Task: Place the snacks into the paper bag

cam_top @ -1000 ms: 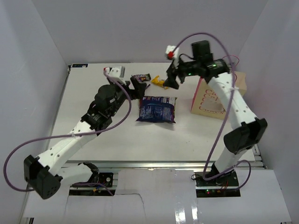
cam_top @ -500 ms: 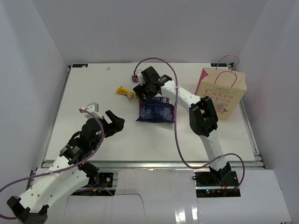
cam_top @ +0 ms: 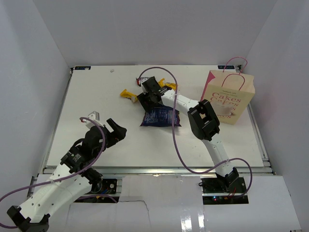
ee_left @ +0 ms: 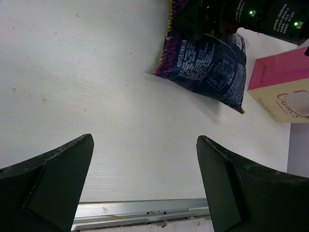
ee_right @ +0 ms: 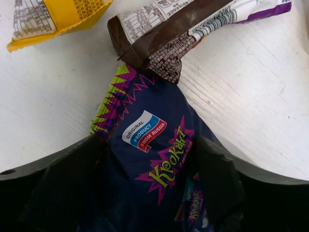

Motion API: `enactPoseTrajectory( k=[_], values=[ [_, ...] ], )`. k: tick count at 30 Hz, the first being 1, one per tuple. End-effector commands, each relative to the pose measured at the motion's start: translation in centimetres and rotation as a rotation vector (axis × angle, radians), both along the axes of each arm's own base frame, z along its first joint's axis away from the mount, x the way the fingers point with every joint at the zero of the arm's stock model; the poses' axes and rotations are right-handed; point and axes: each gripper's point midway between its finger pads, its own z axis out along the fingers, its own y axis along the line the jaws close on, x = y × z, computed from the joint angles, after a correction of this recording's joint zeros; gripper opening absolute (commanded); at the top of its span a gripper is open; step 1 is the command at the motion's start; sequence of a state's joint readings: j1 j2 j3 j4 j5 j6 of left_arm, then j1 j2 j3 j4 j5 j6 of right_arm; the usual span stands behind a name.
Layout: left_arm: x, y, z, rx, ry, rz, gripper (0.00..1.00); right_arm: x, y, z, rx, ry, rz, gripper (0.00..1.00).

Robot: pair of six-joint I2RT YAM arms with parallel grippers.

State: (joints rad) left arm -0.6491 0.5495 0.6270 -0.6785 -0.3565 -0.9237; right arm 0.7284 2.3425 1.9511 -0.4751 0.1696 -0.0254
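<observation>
The dark-blue crinkly bag (cam_top: 161, 116) lies mid-table and also shows in the left wrist view (ee_left: 207, 63). My right gripper (cam_top: 150, 98) is low over its far end; its open fingers straddle the bag (ee_right: 149, 159), which fills the gap between them. A dark purple-brown candy bar (ee_right: 183, 29) and a yellow packet (ee_right: 53, 17) lie just beyond the bag. Yellow packets (cam_top: 129, 94) (cam_top: 169, 86) lie either side of the gripper. The paper bag (cam_top: 230, 96) stands upright at the right. My left gripper (cam_top: 116, 131) (ee_left: 145, 183) is open and empty over bare table at the near left.
The right arm (cam_top: 203, 118) stretches across the table between the blue bag and the paper bag. The table's near metal edge (ee_left: 145, 210) lies just under the left gripper. White walls close in the table at the left, the back and the right.
My right gripper has dropped onto the blue bag's far end, and the bag has bunched a little. A second yellow packet now shows to its right. The left gripper has moved down and toward the near left.
</observation>
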Motion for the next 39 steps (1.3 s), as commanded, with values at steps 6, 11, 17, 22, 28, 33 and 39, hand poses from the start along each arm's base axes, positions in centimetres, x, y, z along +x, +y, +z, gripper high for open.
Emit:
enactPoseTrajectory(
  k=[6,11,17,22,28,33,39],
  values=[
    [0.5,0.2,0.0,0.021,-0.006,0.016,0.98,-4.5,-1.3,-3.3,0.022,0.214,0.034,0.39],
    [0.9,0.0,0.2,0.033,-0.014,0.006,0.98,-4.2,-0.7,0.3,0.116,0.204,0.121,0.08],
    [1.1,-0.2,0.5,0.019,-0.043,-0.005,0.98,-4.7,-0.3,11.9,0.429,0.143,0.403,0.08],
    [1.5,-0.7,1.1,0.015,-0.076,-0.025,0.98,-6.7,-2.6,20.3,0.660,0.097,0.570,0.08],
    [2.3,-1.8,1.8,0.024,-0.120,-0.078,0.98,-8.6,-5.0,28.2,0.798,-0.055,0.630,0.08],
    [3.0,-2.9,2.2,0.031,-0.146,-0.120,0.98,-8.6,-7.3,36.2,0.858,-0.278,0.619,0.08],
    [3.7,-3.9,2.2,0.035,-0.163,-0.160,0.98,-6.9,-12.2,46.0,0.837,-0.603,0.516,0.08]
  ],
)
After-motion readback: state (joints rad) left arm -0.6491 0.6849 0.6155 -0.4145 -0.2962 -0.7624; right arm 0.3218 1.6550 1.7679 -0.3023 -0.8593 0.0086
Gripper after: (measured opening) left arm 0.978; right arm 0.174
